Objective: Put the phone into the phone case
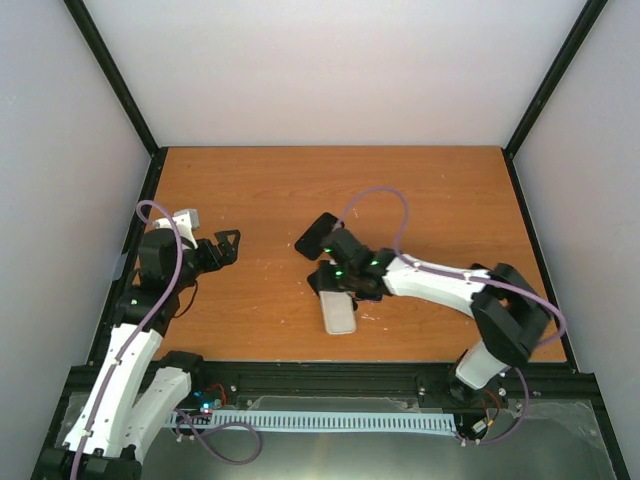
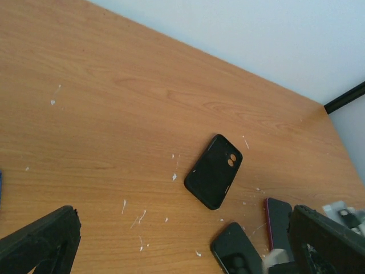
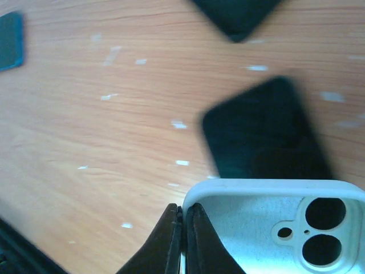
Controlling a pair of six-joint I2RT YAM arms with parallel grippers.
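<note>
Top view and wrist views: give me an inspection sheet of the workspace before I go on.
Surface: wooden table, scattered white flecks.
Job's things: white case, open side up, empty; dark phone flat just beyond it, blurred.
Clutter: black case, lying apart; red-edged phone; teal thing at the frame's edge, unidentified.
Grippers: left gripper open, empty, off to the left; right gripper shut at the white case's corner, pinch on the rim unclear.
Cables: purple cable looped at the left arm, another at the right.
Surroundings: white walls, black posts.
</note>
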